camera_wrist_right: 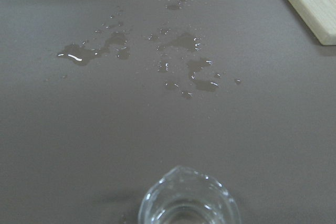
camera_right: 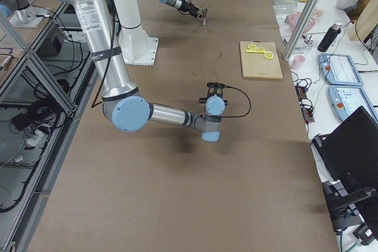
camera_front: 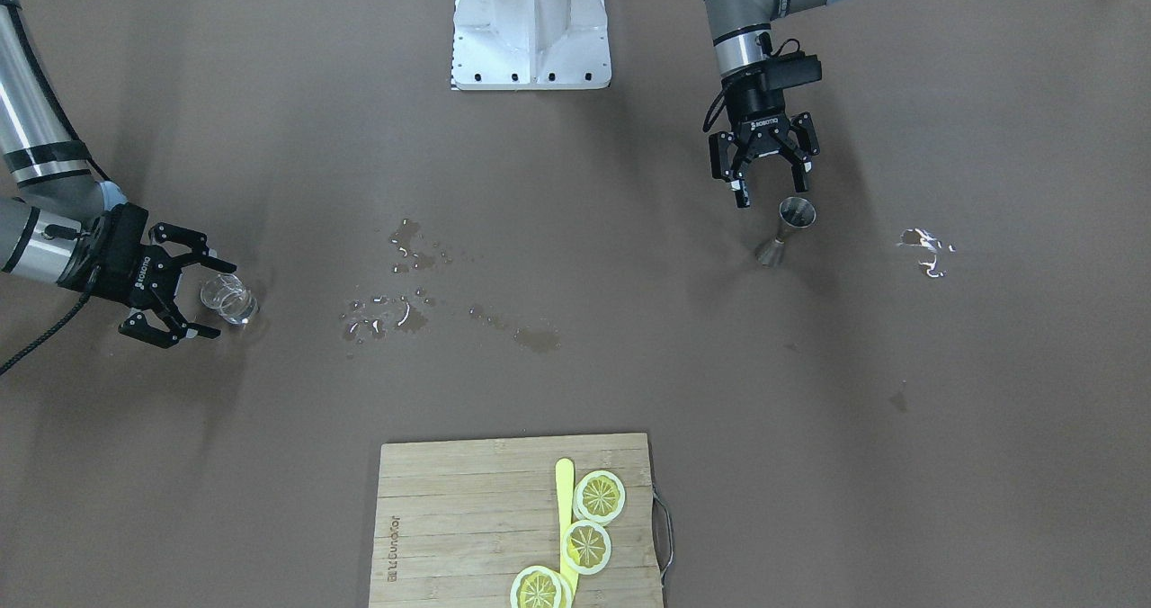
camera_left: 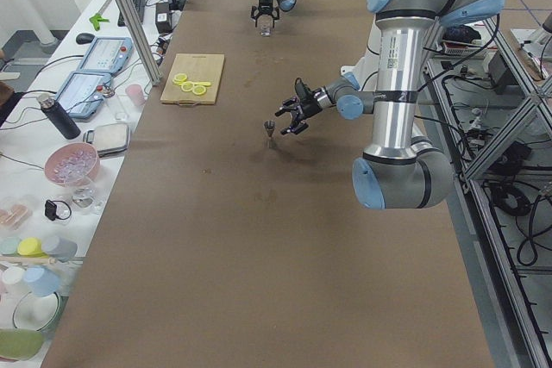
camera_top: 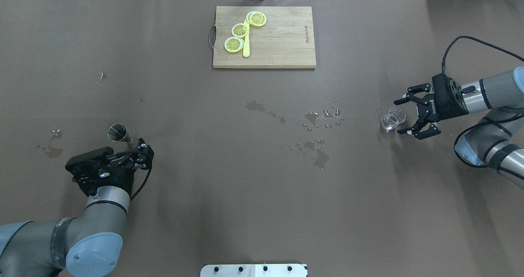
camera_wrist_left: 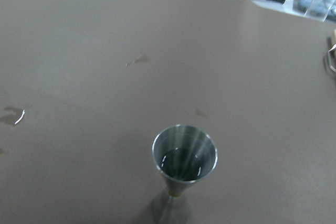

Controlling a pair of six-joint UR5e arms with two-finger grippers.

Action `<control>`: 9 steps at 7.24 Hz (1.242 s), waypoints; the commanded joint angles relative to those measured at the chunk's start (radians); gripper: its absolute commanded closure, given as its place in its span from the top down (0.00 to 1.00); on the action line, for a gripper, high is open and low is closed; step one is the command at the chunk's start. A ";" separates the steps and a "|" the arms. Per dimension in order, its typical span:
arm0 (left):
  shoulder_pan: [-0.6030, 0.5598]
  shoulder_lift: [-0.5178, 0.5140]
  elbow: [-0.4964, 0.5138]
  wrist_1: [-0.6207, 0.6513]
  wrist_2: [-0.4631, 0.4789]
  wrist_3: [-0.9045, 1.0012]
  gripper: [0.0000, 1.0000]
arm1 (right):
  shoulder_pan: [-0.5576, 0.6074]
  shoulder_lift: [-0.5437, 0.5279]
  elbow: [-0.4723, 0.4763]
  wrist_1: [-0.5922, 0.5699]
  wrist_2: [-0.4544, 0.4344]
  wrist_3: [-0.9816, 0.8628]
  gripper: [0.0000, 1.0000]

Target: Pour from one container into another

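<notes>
Overhead exterior: glass tumbler [camera_top: 393,119] stands well right of cutting board [camera_top: 278,39], on the side nearer the robot. Right gripper [camera_top: 401,117] spread wide, fingertips flanking tumbler, no grip seen. Steel jigger [camera_top: 118,132] upright, well left of board, liquid in top cup. Left gripper [camera_front: 771,190] wide open, just beside jigger, apart. Puddles [camera_top: 317,156] on the robot's side of the board.

jigger [camera_top: 118,132] left, tumbler [camera_top: 394,118] right — puddles [camera_top: 321,159] between, board [camera_top: 282,39] far centre
</notes>
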 commanded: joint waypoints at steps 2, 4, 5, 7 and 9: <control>0.002 -0.003 0.077 -0.003 0.050 -0.054 0.98 | -0.013 0.001 0.000 0.002 -0.011 0.000 0.95; 0.004 -0.035 0.142 -0.006 0.116 -0.063 0.98 | -0.016 0.001 -0.002 0.002 -0.014 0.002 0.93; 0.004 -0.047 0.155 -0.006 0.118 -0.063 0.97 | -0.017 0.001 -0.005 0.002 -0.017 0.002 0.93; 0.004 -0.058 0.181 -0.009 0.119 -0.062 0.97 | -0.019 0.001 -0.005 0.002 -0.018 0.002 0.93; 0.004 -0.048 0.175 -0.015 0.141 -0.062 0.95 | -0.022 0.001 -0.011 0.002 -0.018 0.002 0.93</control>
